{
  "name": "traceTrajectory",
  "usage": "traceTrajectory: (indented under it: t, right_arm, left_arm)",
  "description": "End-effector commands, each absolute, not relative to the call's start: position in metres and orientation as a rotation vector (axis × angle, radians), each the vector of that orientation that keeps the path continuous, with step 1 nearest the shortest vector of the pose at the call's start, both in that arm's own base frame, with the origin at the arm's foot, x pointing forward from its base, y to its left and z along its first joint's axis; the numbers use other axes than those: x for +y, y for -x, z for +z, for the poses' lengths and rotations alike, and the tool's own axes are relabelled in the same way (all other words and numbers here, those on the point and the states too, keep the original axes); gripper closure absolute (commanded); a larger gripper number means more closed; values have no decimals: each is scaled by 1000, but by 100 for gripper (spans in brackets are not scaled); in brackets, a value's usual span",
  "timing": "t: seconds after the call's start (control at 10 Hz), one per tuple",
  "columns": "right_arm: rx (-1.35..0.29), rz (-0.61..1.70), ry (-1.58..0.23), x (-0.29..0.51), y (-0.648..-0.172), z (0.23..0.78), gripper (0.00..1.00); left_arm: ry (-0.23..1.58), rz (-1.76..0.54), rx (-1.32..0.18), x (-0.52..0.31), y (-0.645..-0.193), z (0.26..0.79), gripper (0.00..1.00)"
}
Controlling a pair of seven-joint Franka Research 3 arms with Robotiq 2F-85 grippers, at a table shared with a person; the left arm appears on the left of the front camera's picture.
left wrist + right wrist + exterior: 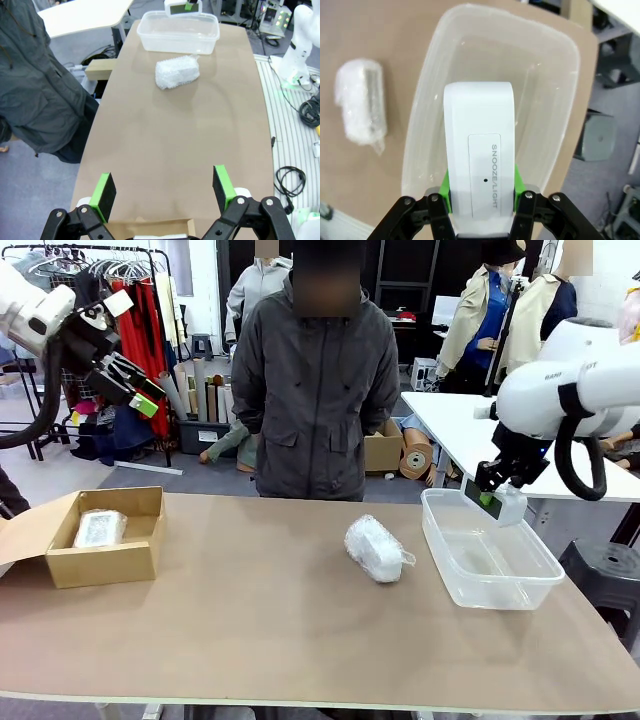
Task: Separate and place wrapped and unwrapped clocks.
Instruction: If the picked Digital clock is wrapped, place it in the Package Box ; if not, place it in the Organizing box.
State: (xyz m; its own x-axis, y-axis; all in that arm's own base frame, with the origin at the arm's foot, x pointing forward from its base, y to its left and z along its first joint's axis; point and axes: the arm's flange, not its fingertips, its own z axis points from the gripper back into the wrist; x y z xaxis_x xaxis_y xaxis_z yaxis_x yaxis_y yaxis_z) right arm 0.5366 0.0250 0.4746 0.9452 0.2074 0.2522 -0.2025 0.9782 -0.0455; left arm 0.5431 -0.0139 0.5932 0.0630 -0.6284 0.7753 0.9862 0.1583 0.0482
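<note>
My right gripper (497,498) is shut on the bare white clock (508,505), holding it over the far end of the clear tub (520,590). In the right wrist view the clock (479,150) sits between the green pads (517,184), above the tub (555,115). One bubble-wrapped clock (375,548) lies mid-table, left of the tub. Another wrapped clock (100,528) lies inside the cardboard box (105,565). My left gripper (135,390) hangs open and high at the left; its fingers (106,192) hold nothing.
A person (315,390) in a dark jacket stands at the far edge of the table, hands out of sight. The box's flap is open toward the left table edge. Bare brown tabletop (250,620) stretches between box and tub.
</note>
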Motion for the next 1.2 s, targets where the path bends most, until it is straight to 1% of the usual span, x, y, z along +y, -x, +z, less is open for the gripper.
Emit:
traceTrajectory:
  t: [0.0,0.1,0.2,0.3,0.6,0.8,0.9,1.1]
  right_arm:
    - [-283,129,107,30,-529,465,100]
    - [-268,123,70,35,-520,458,100]
    - [-266,129,17,32,-522,457,100]
    - [-265,153,53,26,-532,462,100]
    - [-265,153,53,26,-532,462,100]
    - [-245,94,40,25,-534,448,100]
    - [-222,81,-19,25,-537,437,100]
    - [-216,45,-25,22,-536,425,100]
  left_arm:
    - [589,-1343,-769,-14,-541,593,0]
    - [589,-1343,-769,-14,-541,593,0]
    - [589,-1343,-769,-14,-541,593,0]
    - [589,-1343,-769,-14,-541,593,0]
    - [589,-1343,-769,-14,-541,593,0]
    - [589,-1343,-769,-14,-541,593,0]
    - [589,-1343,-769,-14,-541,593,0]
    - [589,-1343,-769,-14,-541,593,0]
